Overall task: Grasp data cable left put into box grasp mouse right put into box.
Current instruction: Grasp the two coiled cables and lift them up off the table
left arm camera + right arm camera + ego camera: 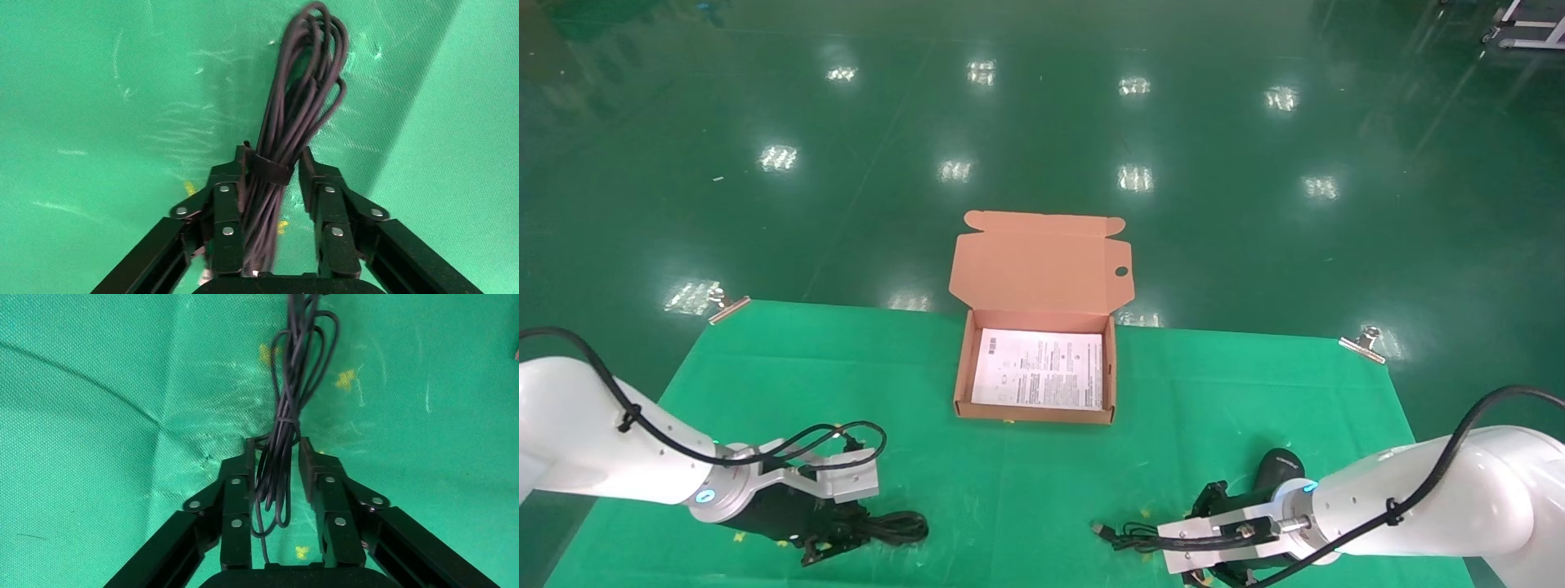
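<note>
Two claws low on cloth, left claw [272, 177] straddling data cable [300, 104] unclenched, right claw [276, 459] likewise around mouse cord [287, 416].

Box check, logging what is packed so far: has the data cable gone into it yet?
No: the data cable lies on the green cloth at the left gripper, and the box holds only a printed sheet.

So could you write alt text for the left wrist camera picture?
The left gripper straddles a bundle of black data cable lying on green cloth, its fingers either side, near the band around the loops.
</note>
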